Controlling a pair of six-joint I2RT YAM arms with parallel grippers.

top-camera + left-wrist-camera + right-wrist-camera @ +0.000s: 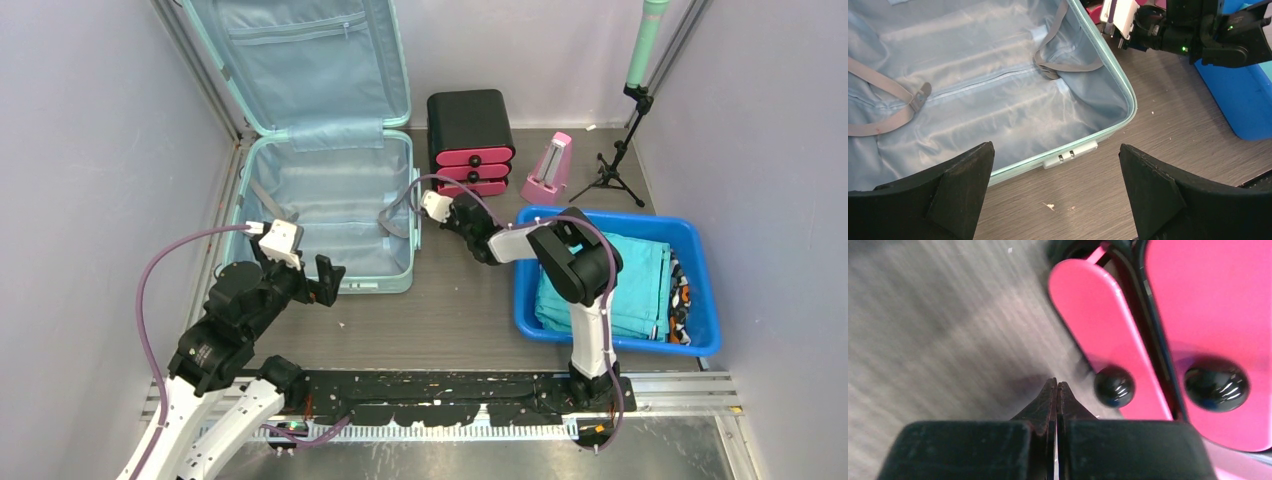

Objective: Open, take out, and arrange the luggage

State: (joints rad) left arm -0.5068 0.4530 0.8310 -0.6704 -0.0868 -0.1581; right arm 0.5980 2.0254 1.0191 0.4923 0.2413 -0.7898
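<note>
Over on the left, the left gripper (1055, 156) hovers with its fingers (955, 190) spread wide and nothing between them, poised above the near rim of the luggage (330, 215). The luggage lies wide open at the table's (455, 310) far left, lid (300, 60) propped up against the back wall, zip pocket showing, base flat on the table. Inside the base there is only pale blue lining and two grey straps (878, 97), unbuckled and slack against the sides. A small white latch (1070, 154) sits on the near rim, right in the gap between the left fingers. Moving to the middle, the right arm stretches across from its base toward the black drawer box (470, 120), which stands just right of the luggage's far corner. The right gripper (1056, 390) is pinched fully closed, tips pressed together and gripping nothing, low over the table just left of a glossy black knob (1114, 386) on a pink drawer (1098, 315); a second knob (1216, 383) shows on the drawer beside it. Right of the box stand a small pink wedge (550, 165) and a black tripod (615, 165). Far right, a blue tub (600, 215) holds folded teal cloth (620, 280).
</note>
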